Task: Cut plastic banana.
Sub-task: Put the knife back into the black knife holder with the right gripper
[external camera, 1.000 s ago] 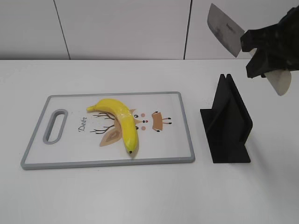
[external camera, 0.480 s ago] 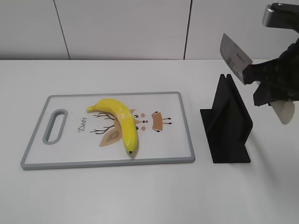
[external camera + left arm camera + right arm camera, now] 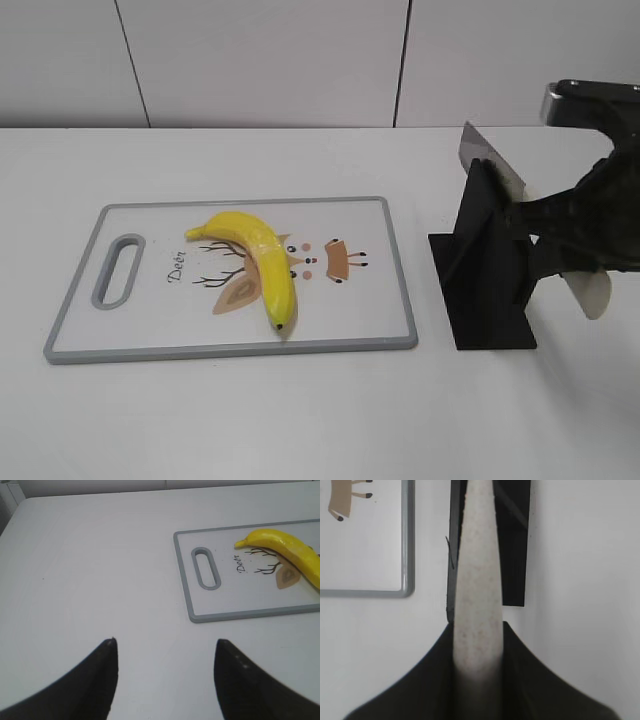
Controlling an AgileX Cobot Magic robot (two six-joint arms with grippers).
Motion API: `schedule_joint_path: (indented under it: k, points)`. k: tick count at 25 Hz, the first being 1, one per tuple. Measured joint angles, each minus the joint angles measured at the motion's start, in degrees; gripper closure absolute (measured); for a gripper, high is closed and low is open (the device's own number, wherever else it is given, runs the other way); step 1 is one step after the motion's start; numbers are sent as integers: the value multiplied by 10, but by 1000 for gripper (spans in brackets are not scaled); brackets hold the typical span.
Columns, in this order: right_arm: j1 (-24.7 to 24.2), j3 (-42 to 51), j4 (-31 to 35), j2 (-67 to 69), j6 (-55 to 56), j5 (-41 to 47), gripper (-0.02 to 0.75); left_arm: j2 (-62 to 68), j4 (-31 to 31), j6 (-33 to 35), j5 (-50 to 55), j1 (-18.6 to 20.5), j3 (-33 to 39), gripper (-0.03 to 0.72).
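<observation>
the plastic banana [image 3: 256,260] lies whole on the cutting board [image 3: 380,300], over the deer drawing, its stem toward the board's handle slot and its dark tip pointing to the front edge. the board sits flat on the white counter [image 3: 250,410]. off to the right stands a black knife stand [image 3: 487,262], well apart from the banana. the right claw [image 3: 560,240] is clamped on the pale handle of the knife [image 3: 488,158], whose blade sits in the slot of the stand, its top corner poking up behind. the left claw [image 3: 165,672] hangs over bare counter to the left of the board, its fingers [image 3: 102,675] spread wide, holding nothing.
</observation>
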Motion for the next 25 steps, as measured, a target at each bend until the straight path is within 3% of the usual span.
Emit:
schedule_joint_path:
  k: [17, 19, 22, 25]
  points:
    - [0, 4, 52, 30, -9, -3, 556, 0, 0, -1, 0, 0, 0, 118]
    - [0, 4, 65, 31, -21, 3, 457, 0, 0, -1, 0, 0, 0, 118]
    - [0, 4, 69, 24, -28, 5, 211, 0, 0, -1, 0, 0, 0, 118]
    - [0, 4, 68, -5, -30, 9, 110, 0, 0, -1, 0, 0, 0, 118]
